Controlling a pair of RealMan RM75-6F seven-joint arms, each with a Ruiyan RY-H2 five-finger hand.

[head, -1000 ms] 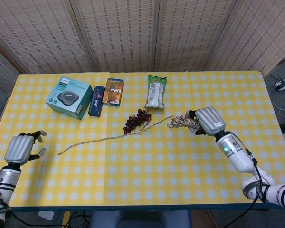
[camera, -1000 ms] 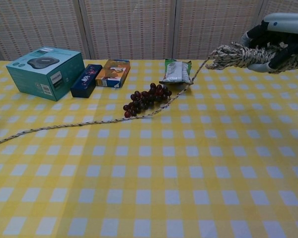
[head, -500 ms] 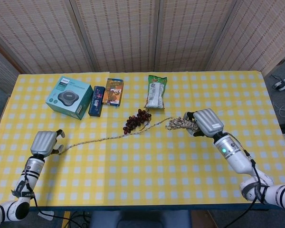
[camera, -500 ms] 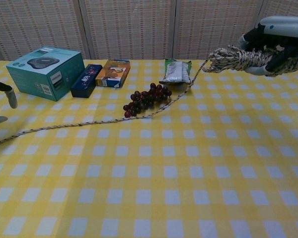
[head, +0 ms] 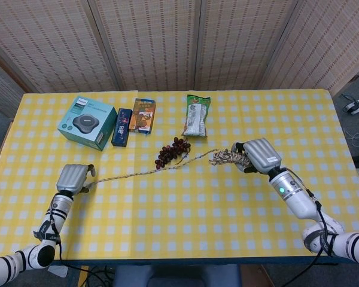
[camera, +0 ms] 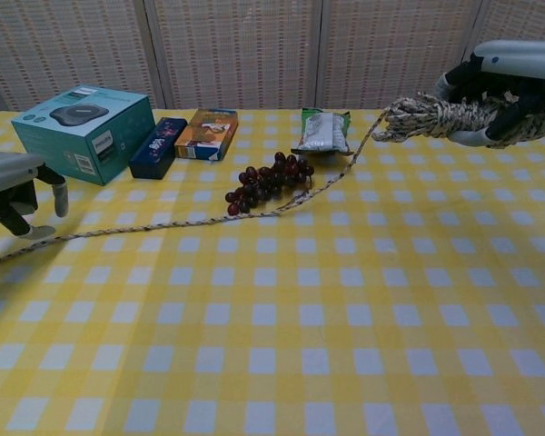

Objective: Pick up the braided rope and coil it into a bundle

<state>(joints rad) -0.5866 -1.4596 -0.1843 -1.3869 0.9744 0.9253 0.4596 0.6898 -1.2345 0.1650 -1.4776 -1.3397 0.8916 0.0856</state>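
Head view shows our right hand (head: 258, 155) gripping a small bundle of the rope (head: 145, 171), several loops gathered in its fingers and held above the table (head: 227, 209); the chest view confirms the wad sits lifted, well off the cloth. So most of the coiling is done, we judge, because most of the rope's length is already wound in the bundle, and only a single tail runs out from that hand in a loose line, down past the grapes (head: 172, 151), touching or just beside them, and on across the check cloth to its free end near our left hand (head: 72, 178). That left hand hovers right at the tail, fingers apart and curved downward, and as far as we can see it holds nothing, though the chest view leaves contact with the rope's tip unclear. What remains, in our judgement, is to take the tail and feed the slack into the bundle, watching that the rope does not drag the grapes along.
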